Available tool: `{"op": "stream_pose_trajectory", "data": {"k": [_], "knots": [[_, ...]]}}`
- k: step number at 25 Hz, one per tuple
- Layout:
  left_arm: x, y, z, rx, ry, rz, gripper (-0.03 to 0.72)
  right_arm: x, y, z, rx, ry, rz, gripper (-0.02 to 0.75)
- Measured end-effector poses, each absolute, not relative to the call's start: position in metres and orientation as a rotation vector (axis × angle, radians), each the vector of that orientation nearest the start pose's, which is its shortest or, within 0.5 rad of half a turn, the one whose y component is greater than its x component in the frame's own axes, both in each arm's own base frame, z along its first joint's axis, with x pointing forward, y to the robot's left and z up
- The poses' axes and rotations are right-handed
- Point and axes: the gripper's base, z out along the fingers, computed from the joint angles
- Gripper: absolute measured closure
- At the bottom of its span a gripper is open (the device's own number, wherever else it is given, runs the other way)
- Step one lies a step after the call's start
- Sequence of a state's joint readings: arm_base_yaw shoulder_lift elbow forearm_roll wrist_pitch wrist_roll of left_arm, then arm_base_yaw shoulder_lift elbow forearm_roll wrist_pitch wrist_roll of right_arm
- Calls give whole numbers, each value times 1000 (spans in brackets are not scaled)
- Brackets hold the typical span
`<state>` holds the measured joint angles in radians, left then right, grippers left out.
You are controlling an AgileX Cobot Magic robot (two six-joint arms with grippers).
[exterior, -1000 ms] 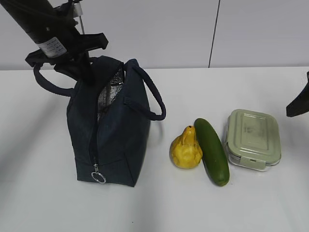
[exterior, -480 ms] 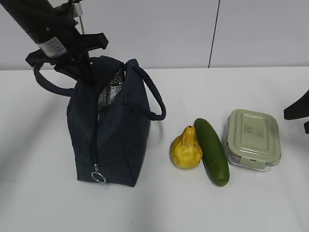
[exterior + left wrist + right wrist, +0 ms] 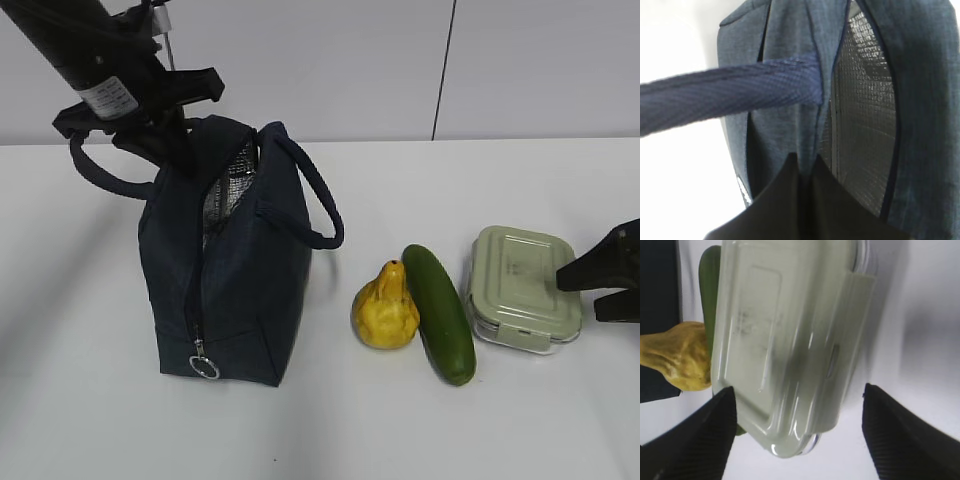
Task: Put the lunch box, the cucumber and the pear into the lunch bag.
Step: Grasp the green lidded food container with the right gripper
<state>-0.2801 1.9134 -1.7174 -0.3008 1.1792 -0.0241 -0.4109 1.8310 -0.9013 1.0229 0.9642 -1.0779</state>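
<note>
Right claw (image 3: 797,427) now straddles lunch box (image 3: 785,340)

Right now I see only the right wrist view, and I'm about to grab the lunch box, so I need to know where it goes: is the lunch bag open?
Observer: Yes. The lunch bag stands upright with its top parted, and the silvery lining shows.
Operator: Is anything holding it open?
Observer: The left gripper looks pinched on the bag's top edge, next to one handle.
Operator: What lies between the box and the bag?
Observer: The cucumber is beside the lunch box, and the pear leans against the cucumber. Bare table separates the pear from the bag.
</note>
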Motion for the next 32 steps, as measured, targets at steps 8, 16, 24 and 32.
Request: {"op": "stream_pose_trajectory", "data": {"k": [8, 16, 24, 32], "knots": [[386, -137, 287, 258, 2859, -482, 685, 304, -76, 123, 163, 2529, 1076, 160], [386, -137, 287, 258, 2859, -482, 685, 308, -74, 110, 158, 2424, 1217, 159], [386, -137, 287, 258, 2859, -482, 685, 308, -74, 109, 160, 2419, 1213, 225], [386, -137, 287, 258, 2860, -482, 685, 309, -75, 100, 185, 2436, 1221, 254]]}}
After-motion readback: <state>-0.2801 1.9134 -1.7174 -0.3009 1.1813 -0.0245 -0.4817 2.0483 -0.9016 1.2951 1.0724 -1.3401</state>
